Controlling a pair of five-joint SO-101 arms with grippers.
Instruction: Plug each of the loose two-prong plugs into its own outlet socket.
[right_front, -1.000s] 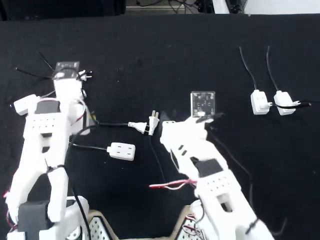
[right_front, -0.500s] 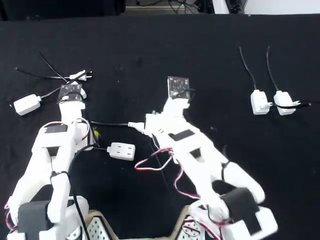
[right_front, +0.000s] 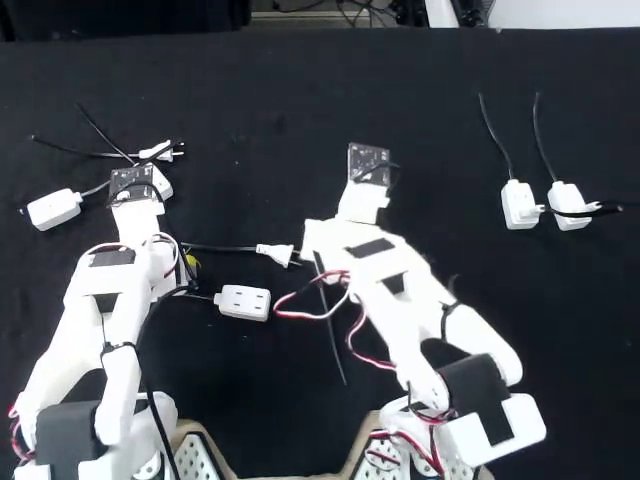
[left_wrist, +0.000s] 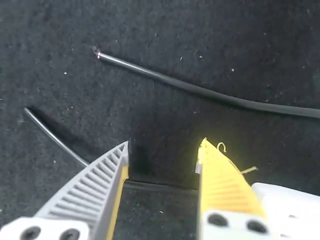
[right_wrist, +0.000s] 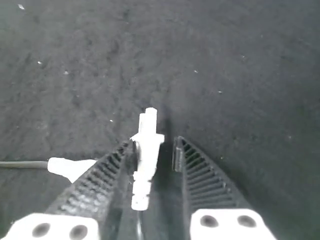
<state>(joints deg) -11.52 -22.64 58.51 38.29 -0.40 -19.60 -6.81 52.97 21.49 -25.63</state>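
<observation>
Just beyond the white outlet socket (right_front: 244, 301), on its right-arm side, the right claw (right_wrist: 154, 146) straddled a loose two-prong plug (right_wrist: 146, 142) whose prongs pointed away from the arm. One finger lay against the plug body and a thin gap showed at the other. We therefore judged the claw narrowly open, lined up along the plug to close on its sides but not yet gripping it. A second plug (right_front: 275, 253) lay on the table (right_front: 300, 90) close beyond the socket, its cord leading off toward the left arm, presumably left for a later turn. The left claw (left_wrist: 164, 150) hung well beyond the socket on the left-arm side, partly open and empty over black wires (left_wrist: 200, 90), which we read as keeping out of the way. Compared with a second earlier, the right arm had turned and come down from beside the first plug to cover it, and that plug's cord (right_front: 335, 340) had shifted. The left arm had drawn back toward the socket, while the socket and second plug had not moved.
</observation>
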